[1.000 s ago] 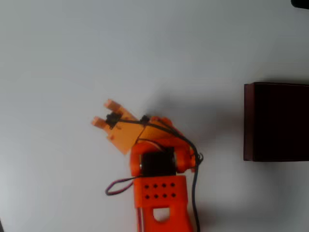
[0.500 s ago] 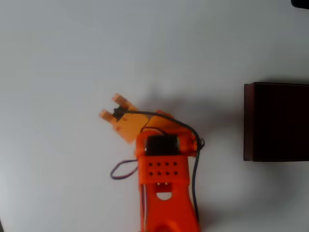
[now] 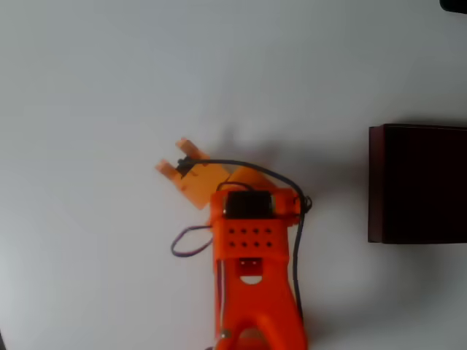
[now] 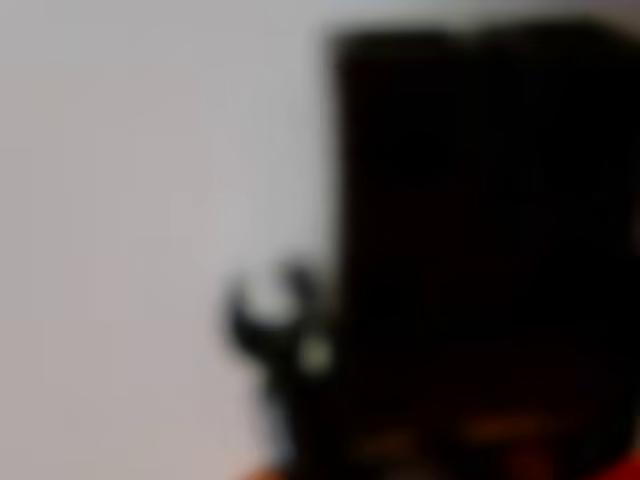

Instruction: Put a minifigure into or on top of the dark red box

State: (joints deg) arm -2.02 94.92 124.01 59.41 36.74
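In the overhead view my orange gripper [image 3: 175,156] points up and to the left, well left of the dark red box [image 3: 417,184] at the right edge. The box has thin maroon walls and a near-black inside. In the blurred wrist view the minifigure [image 4: 275,335] shows as a small dark shape with a lighter grey spot. It sits close to the lens beside a large black mass, above an orange strip of my gripper. The jaws are still closing on it. From overhead the figure is hidden under the gripper.
The white table [image 3: 95,87] is the only surface. My orange arm [image 3: 254,292] comes in from the bottom edge, with a black cable [image 3: 295,240] looping along its right side. A dark object [image 3: 454,4] sits in the top right corner.
Over the last second the gripper has moved up and to the right in the overhead view. The arm's body has risen further into the picture. The box has stayed put.
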